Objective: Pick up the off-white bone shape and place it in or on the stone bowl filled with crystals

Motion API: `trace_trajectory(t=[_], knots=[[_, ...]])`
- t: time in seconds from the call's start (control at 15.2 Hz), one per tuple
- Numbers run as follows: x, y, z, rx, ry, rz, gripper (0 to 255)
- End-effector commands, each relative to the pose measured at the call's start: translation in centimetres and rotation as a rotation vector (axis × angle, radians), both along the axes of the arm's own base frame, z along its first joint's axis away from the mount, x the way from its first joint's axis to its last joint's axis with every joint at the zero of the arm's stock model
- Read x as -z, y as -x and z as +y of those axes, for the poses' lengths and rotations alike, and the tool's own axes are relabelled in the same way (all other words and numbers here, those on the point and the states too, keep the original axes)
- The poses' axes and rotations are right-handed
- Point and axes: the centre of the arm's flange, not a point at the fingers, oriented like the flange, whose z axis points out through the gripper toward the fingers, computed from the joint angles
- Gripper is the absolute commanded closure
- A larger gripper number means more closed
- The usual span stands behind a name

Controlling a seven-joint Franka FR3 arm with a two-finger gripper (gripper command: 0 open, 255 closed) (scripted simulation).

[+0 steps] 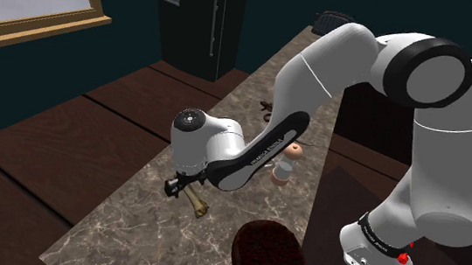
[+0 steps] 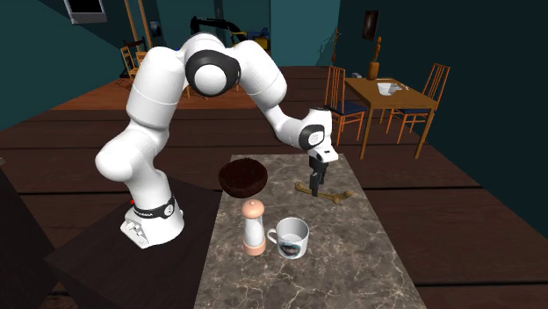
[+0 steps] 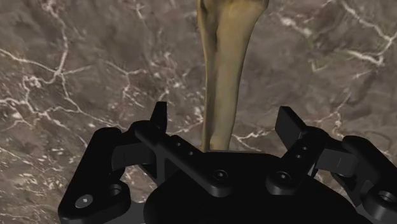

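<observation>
A tan, yellowish bone (image 3: pixel 222 76) lies flat on the brown marbled tabletop (image 3: pixel 83 76). My gripper (image 3: pixel 222 121) hangs low over one end of it, open, a finger on each side of the shaft and neither touching it. In the second exterior view the gripper (image 2: pixel 314 180) points down at the bone (image 2: pixel 329 194) near the table's far end. The dark brown bowl (image 2: pixel 243 176) with its rough dark filling stands at the table's edge, to that view's left of the bone. In the shoulder view the bone (image 1: pixel 198 206) lies by the gripper (image 1: pixel 172 186), and the bowl (image 1: pixel 268 251) is at the bottom edge.
A pale pepper mill (image 2: pixel 254 226) and a white mug (image 2: pixel 292 237) stand on the table nearer the second exterior camera. A small dark object (image 1: pixel 267 109) lies further along the table. The robot's stand (image 2: pixel 132 255) adjoins the table. A dining table with chairs (image 2: pixel 386 97) is far off.
</observation>
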Motion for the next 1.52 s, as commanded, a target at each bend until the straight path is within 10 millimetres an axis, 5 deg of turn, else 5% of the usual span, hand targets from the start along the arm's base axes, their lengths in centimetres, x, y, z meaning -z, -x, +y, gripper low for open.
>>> trace_trajectory(t=[0.0,0.4,0.46,1.06,1.45], knots=[[0.5,-0.1,-0.1,0.0,0.0,0.0,0],[0.5,-0.1,-0.1,0.0,0.0,0.0,0],[0.5,-0.1,-0.1,0.0,0.0,0.0,255],[0.5,-0.1,-0.1,0.0,0.0,0.0,255],[-2.7,-0.1,-0.1,0.0,0.0,0.0,255]])
